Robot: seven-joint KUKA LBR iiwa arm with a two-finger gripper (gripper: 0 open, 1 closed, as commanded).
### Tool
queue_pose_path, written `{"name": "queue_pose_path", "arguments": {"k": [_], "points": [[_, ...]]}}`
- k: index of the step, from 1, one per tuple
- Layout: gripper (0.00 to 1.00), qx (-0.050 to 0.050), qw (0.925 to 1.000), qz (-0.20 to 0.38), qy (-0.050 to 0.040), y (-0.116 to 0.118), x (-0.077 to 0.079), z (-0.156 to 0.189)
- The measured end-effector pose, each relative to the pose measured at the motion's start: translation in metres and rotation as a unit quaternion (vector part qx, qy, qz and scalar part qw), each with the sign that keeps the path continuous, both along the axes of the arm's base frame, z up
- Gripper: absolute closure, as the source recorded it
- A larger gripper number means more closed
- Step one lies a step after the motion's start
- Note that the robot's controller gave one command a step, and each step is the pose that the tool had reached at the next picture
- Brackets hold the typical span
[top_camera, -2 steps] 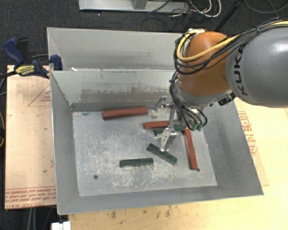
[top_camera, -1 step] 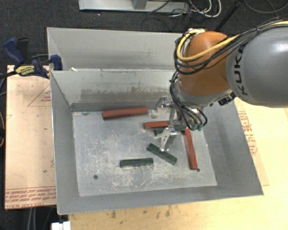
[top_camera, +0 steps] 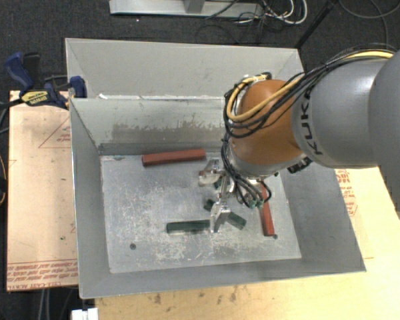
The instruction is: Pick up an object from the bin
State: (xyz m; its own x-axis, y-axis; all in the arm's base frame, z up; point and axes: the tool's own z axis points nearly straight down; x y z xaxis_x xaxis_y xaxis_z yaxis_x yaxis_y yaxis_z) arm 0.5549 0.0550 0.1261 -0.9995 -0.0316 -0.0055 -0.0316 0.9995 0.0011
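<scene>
Gripper (top_camera: 218, 224) low over the bin (top_camera: 87, 192) floor, between 2 dark green bars: long (top_camera: 188, 227), short (top_camera: 237, 222) — whether open or closed cannot be told.

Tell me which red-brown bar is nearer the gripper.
The right bar, angled toward the front, beside the gripper; the long bar lies apart at the back.
</scene>
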Motion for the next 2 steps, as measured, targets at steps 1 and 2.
{"name": "queue_pose_path", "arguments": {"k": [1,2], "points": [[1.0,0.001,0.9977,0.067,-0.0072,-0.0185,0.0091,-0.0475],[0.0,0.0,0.9978,0.067,-0.0015,-0.0197,0.0058,-0.0506]]}}
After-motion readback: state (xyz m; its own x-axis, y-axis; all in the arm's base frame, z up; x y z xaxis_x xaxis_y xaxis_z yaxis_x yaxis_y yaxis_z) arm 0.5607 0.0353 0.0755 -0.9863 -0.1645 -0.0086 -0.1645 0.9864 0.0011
